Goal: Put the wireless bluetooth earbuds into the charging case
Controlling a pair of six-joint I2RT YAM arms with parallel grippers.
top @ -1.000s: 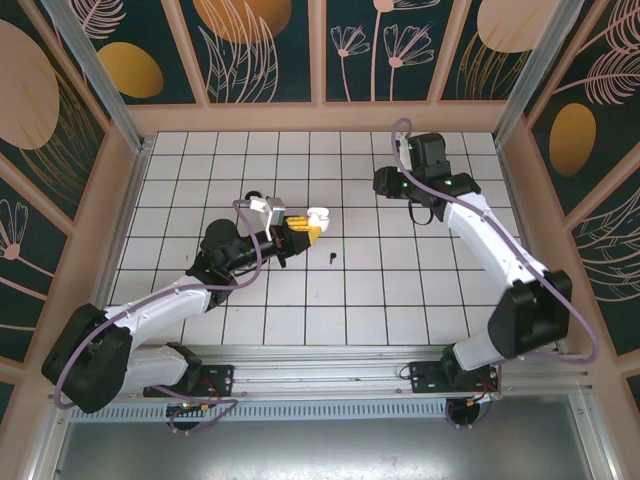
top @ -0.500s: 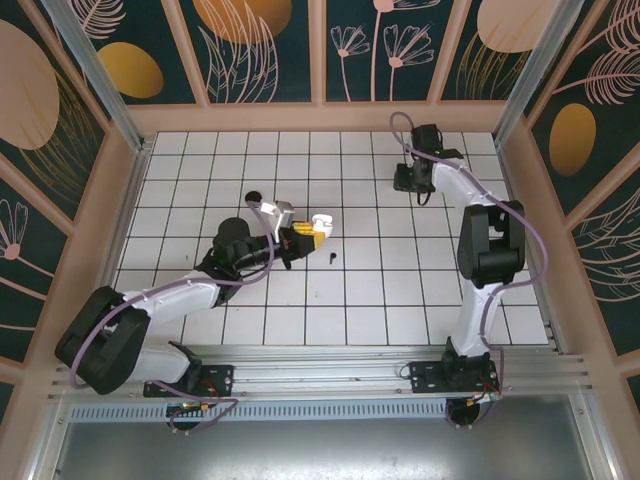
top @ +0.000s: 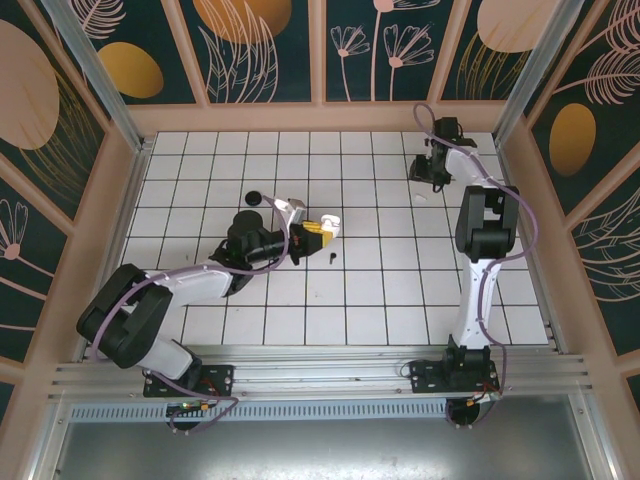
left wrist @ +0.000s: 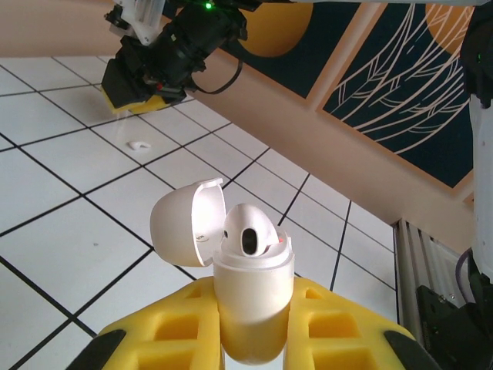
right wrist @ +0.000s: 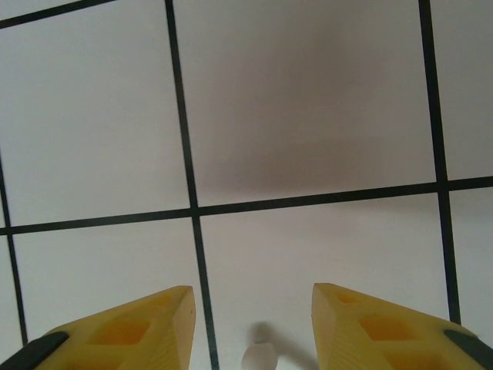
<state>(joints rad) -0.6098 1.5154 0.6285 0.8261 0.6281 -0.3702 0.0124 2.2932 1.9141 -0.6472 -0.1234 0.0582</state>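
change: right claw (right wrist: 253, 297) swung out to the 1 o'clock corner and its fingers widened; they now stand apart above the tiny white rounded earbud (right wrist: 259, 357).
meaning: pick looks next; 1 insertion evident.
left claw (top: 318, 229): clamped on white rounded plastic charging case (left wrist: 250, 301), lid open, mid white tiled worktop (top: 200, 170).
tiny black comma-shaped earbud (top: 332, 258): 6 o'clock of case.
hidden: white earbud cut off by frame edge; another white earbud is plainly seen in the case.

White tiled table (top: 380, 300) bears a black puck (top: 254, 197), black earbud (top: 332, 259), white earbud (top: 421, 198).

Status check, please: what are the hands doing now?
Left hand shut on open white case. Right hand open above white earbud. Black earbud lies apart.
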